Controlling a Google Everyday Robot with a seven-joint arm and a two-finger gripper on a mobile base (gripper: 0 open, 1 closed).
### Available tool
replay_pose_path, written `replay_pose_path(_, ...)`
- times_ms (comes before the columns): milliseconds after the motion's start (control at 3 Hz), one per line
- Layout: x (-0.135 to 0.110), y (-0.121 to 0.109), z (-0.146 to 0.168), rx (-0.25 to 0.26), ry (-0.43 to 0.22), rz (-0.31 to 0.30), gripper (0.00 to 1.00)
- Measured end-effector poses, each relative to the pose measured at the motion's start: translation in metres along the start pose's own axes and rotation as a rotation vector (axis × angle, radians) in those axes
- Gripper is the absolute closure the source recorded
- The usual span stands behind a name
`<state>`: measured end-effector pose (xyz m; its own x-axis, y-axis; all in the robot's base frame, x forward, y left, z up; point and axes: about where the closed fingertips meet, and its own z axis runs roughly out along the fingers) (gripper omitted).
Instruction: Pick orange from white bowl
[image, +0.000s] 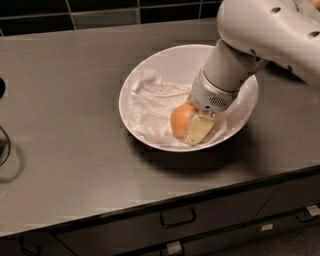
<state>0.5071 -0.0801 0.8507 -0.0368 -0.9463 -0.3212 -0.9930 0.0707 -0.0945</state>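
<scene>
My claw (194, 126) is down inside the white bowl (165, 62), low on the near side, with the rim curving all around it. The orange (180, 120) sits right against the claw's left side, touching it, resting on the crumpled white paper (150, 102) that lines the bowl. Whether I am clamped on the fruit or standing apart from it, I cannot tell: the far side of the orange is hidden from here. The paper spreads away to the left of the claw and a fold of it shows on the right as well. My white arm (265, 35) slants up and to the right, out over the bowl's far rim. The bowl stands on a dark grey countertop (65, 125). In front of the claw, below the counter's edge, is a drawer handle (177, 219); behind it runs a dark tiled wall (100, 15).
</scene>
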Motion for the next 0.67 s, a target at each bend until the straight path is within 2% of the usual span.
replay_pose_path(333, 0.000, 0.000, 0.000, 0.000, 0.000, 0.000, 0.75)
replay_pose_path(667, -0.004, -0.001, -0.016, 0.015, -0.007, -0.005, 0.76)
